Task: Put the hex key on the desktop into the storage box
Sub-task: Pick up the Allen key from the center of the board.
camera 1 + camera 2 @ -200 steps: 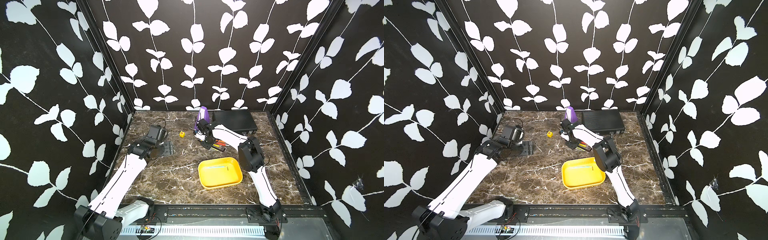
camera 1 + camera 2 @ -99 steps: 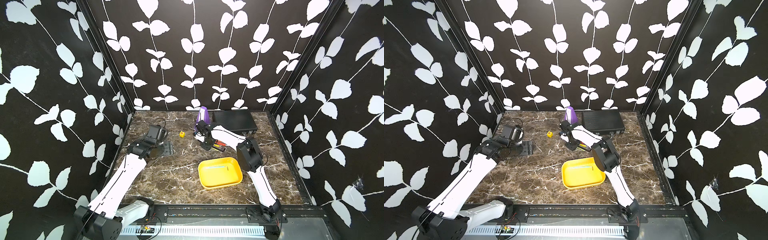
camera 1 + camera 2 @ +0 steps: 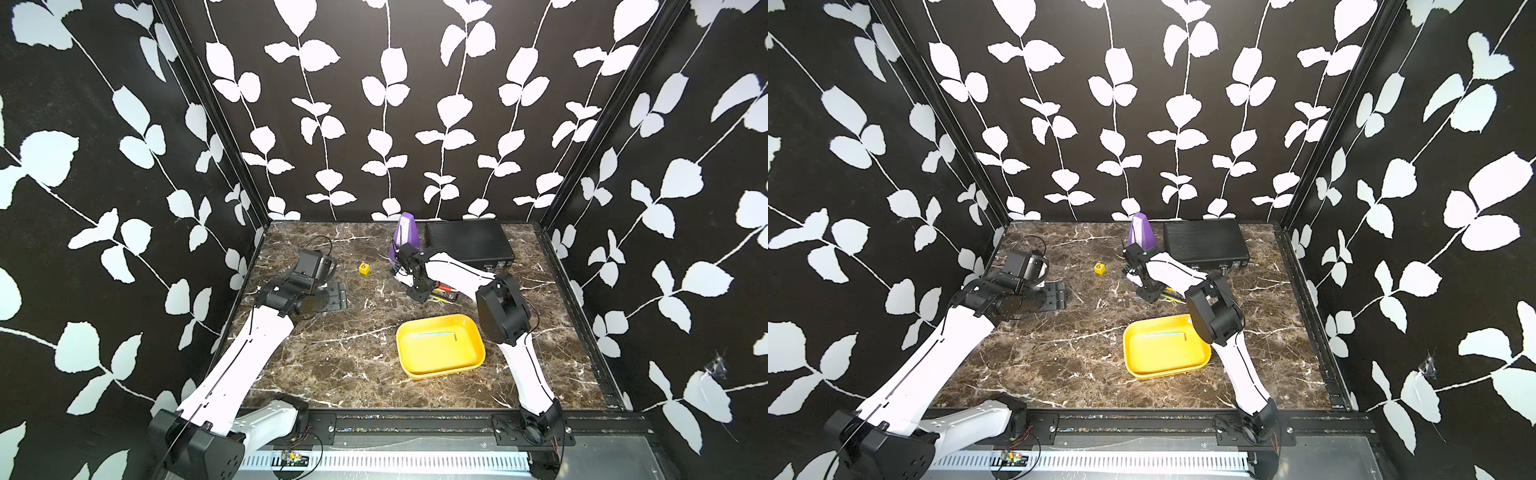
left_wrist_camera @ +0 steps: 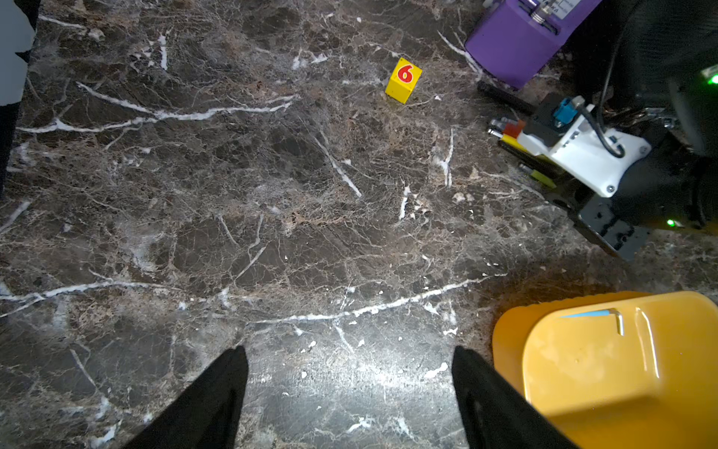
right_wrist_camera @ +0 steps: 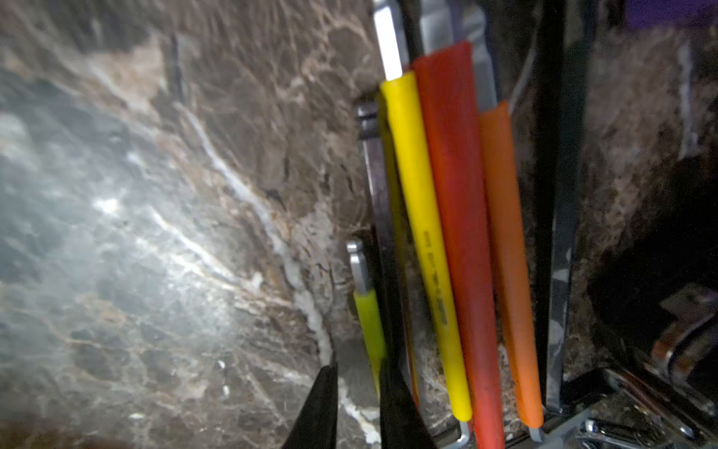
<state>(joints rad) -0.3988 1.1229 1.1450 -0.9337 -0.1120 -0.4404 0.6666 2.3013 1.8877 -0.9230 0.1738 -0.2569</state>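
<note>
Several hex keys [image 3: 443,296] with yellow, red and orange sleeves [image 5: 458,233] lie side by side on the desktop [image 3: 332,365], behind the storage box. My right gripper [image 5: 357,367] is down at their left end [image 3: 417,296], jaws open by a narrow gap with only marble showing between them. A yellow-green sleeved key [image 5: 367,315] lies along one fingertip. The yellow storage box [image 3: 440,370] holds one blue-sleeved hex key [image 3: 432,333], also seen in the left wrist view [image 4: 590,313]. My left gripper [image 4: 344,350] is wide open and empty above the left side of the desktop.
A purple pyramid-shaped object [image 3: 405,239] and a black ribbed case [image 3: 467,245] stand at the back, close behind the right gripper. A yellow cube with a red 6 [image 3: 364,268] sits mid-back. A black hinge-like plate [image 3: 337,296] is part of the left gripper.
The right arm has shifted only slightly at the hex keys. The left arm has not moved.
</note>
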